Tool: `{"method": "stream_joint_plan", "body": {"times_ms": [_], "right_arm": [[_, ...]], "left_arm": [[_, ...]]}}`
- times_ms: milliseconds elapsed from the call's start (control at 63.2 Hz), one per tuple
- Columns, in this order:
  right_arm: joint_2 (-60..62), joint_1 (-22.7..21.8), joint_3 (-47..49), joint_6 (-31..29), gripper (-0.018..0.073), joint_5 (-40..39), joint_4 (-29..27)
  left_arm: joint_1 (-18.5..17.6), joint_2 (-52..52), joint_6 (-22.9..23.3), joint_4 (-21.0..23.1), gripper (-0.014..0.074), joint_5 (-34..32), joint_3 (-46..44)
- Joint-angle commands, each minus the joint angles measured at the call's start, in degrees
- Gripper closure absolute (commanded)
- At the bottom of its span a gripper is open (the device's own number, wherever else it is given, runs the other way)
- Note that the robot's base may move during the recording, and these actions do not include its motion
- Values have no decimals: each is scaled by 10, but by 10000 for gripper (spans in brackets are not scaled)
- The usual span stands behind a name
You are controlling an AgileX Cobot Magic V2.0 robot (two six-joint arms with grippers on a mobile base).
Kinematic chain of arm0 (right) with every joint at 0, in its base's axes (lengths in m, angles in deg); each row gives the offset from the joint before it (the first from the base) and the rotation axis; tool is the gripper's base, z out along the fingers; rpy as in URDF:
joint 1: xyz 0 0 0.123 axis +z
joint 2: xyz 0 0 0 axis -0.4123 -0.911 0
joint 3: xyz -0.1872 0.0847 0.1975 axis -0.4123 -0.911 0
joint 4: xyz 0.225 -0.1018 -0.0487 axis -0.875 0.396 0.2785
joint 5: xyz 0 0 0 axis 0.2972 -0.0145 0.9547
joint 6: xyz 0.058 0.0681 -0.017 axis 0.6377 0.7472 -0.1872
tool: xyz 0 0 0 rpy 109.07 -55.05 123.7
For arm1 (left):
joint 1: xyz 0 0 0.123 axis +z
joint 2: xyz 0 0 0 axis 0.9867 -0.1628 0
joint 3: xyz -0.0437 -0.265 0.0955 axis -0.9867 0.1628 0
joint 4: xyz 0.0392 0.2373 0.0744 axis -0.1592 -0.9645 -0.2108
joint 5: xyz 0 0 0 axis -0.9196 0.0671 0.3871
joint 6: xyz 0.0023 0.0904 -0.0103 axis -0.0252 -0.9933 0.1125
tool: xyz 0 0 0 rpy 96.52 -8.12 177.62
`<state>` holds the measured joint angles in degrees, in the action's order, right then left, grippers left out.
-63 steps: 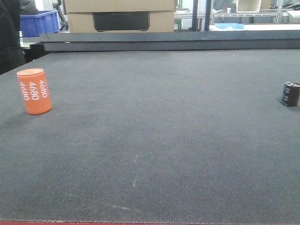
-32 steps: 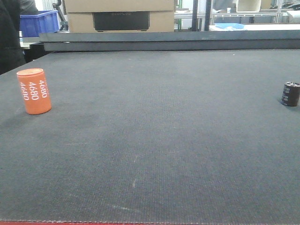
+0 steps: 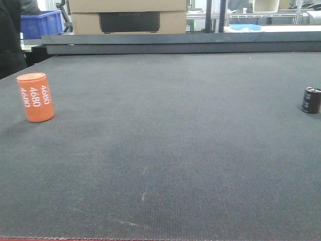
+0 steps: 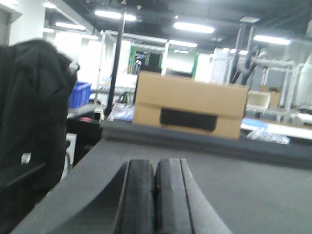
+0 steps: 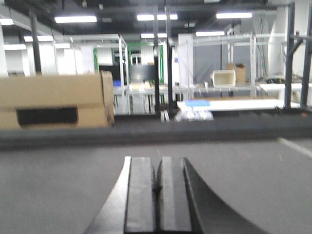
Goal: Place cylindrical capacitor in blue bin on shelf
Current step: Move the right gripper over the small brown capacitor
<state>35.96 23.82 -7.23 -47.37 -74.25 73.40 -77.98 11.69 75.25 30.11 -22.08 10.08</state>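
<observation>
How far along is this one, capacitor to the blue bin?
Nothing looks done: the black capacitor stands untouched on the mat, far right. Nothing in hand: left gripper and right gripper are both shut and empty. Left: grasp, carry, drop into the blue bin, which I can make out beyond the mat, far left.

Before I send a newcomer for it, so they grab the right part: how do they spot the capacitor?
Start at the wide dark grey mat and look to its right side in the front view. The capacitor stands upright there alone: small and black, unlike the bigger orange cylinder marked 4680 on the left.
</observation>
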Motion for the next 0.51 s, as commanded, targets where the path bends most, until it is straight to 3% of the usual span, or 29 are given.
{"method": "stream_joint_plan", "body": {"times_ms": [0, 111, 221, 380, 490], "right_arm": [[1, -4, 83, -1, 715, 47, -8], [-45, -4, 189, -1, 715, 108, 10], [-118, -4, 253, -1, 651, 126, 25], [-217, -4, 303, -1, 304, 129, 25], [-268, -4, 310, -1, 38, 144, 26]], "left_arm": [[1, -8, 0, -18, 707, 67, -78], [1, -61, 0, -68, 680, 189, -196], [1, -118, 0, -77, 540, 265, -286], [1, -208, 0, -77, 248, 315, -360], [1, -258, 0, -68, 107, 315, -370]]}}
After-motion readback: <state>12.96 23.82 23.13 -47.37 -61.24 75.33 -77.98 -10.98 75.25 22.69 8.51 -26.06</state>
